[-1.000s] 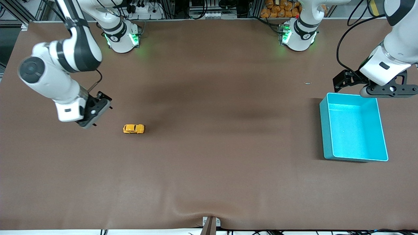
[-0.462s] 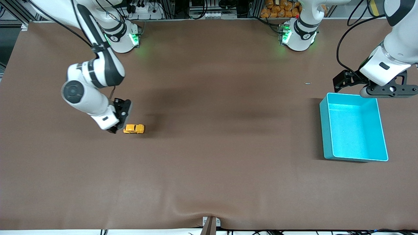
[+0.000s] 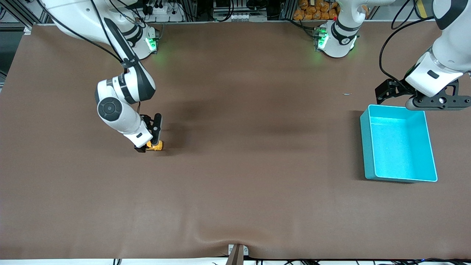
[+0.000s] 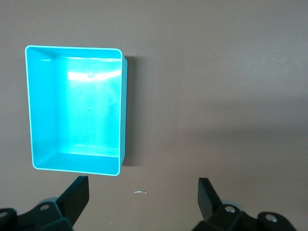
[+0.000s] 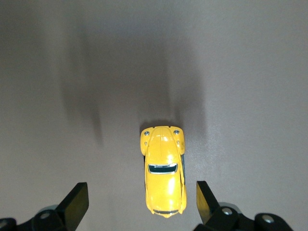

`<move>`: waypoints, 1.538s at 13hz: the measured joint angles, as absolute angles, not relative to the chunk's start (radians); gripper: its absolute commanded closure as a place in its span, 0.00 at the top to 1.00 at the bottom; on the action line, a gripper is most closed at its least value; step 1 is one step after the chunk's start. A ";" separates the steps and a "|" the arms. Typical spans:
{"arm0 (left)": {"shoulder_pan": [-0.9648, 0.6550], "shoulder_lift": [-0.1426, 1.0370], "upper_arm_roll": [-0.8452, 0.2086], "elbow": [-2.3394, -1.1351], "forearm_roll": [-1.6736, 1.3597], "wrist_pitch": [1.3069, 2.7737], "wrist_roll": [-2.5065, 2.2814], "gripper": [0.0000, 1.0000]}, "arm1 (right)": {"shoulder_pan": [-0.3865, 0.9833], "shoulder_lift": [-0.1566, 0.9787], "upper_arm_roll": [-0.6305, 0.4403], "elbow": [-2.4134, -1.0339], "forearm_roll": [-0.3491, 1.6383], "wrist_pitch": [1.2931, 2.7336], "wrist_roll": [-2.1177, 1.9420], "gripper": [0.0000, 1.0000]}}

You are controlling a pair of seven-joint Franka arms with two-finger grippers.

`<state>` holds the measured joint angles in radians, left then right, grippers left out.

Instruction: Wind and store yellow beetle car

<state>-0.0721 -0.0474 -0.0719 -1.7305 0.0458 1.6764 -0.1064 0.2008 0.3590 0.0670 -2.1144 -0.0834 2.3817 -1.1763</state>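
Where pincers gape: one yellow beetle car (image 5: 164, 175).

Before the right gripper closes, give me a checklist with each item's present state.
1. Right gripper open: ok.
2. Car between its fingers: ok, a gap on each side.
3. Car upright on the table: ok.
4. Fingers down at car level: cannot tell.
5. Bin free of objects: ok.
6. Left gripper waiting open above the table beside the bin, away from the car: ok.
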 measured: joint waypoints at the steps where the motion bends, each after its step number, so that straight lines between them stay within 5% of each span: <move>1: -0.072 -0.047 -0.072 -1.730 0.046 1.676 -0.106 1.00 | 0.200 0.371 0.065 -2.113 -0.084 2.393 -1.183 0.89; 8: -0.074 -0.047 -0.074 -1.730 0.046 1.676 -0.106 1.00 | 0.200 0.426 0.063 -2.073 -0.141 2.446 -1.191 0.83; 20: -0.074 -0.047 -0.074 -1.729 0.046 1.676 -0.106 1.00 | 0.201 0.465 0.066 -2.071 -0.145 2.461 -1.193 0.35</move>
